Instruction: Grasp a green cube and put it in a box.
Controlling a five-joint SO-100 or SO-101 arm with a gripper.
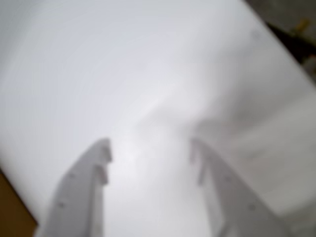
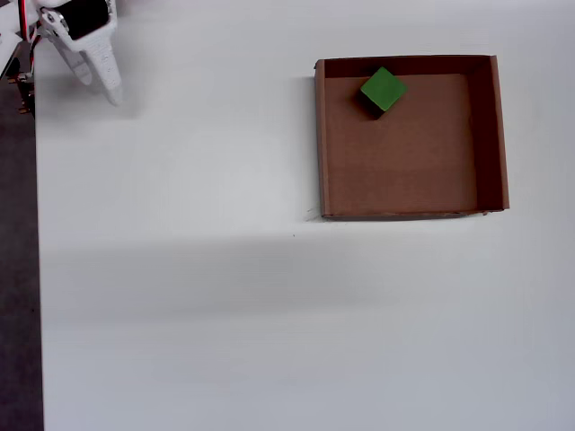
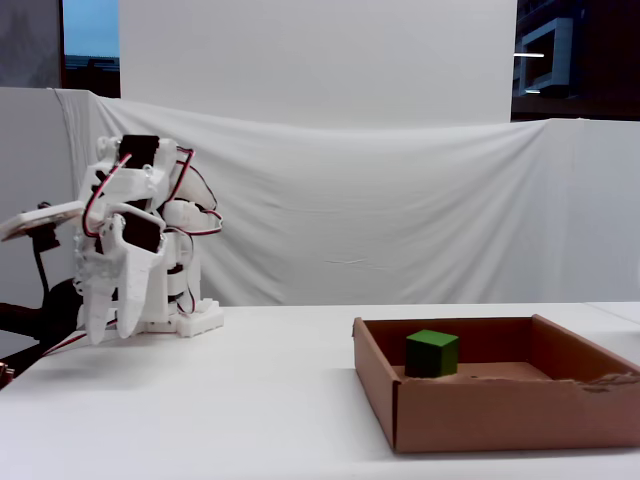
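The green cube [image 2: 384,89] lies inside the brown cardboard box [image 2: 320,144], close to its top wall in the overhead view. In the fixed view the green cube [image 3: 432,352] rests on the floor of the box [image 3: 480,412], at the table's right. My white gripper [image 2: 101,85] is far off at the top-left corner of the overhead view. In the fixed view the gripper [image 3: 107,335] points down just above the table, folded close to the arm. The blurred wrist view shows the gripper [image 1: 150,145] open, with only white table between its fingers.
The arm's base [image 3: 185,320] stands at the table's back left, before a white cloth backdrop [image 3: 400,200]. The table's left edge [image 2: 38,269] borders dark floor in the overhead view. A brown patch [image 1: 10,207] shows at the wrist view's lower left.
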